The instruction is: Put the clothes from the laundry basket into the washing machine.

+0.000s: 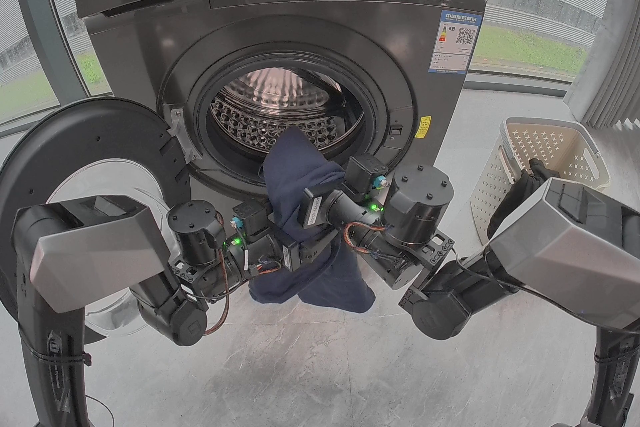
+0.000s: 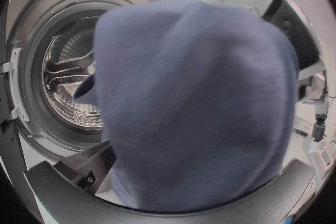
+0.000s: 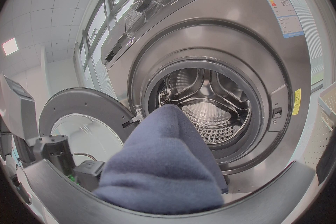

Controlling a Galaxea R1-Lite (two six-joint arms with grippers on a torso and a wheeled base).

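Observation:
A navy blue garment hangs in front of the washing machine, its upper end lying on the lower lip of the open drum. My left gripper is open at its lower part, and my right gripper is shut on it slightly higher. The cloth's tail hangs down to just above the floor. In the left wrist view the garment hides most of the drum. In the right wrist view the cloth bulges below the drum opening.
The machine's round door stands swung open on the left, close to my left arm. A white laundry basket sits on the floor at the right, with a dark piece of clothing draped over its rim. Pale floor lies in front.

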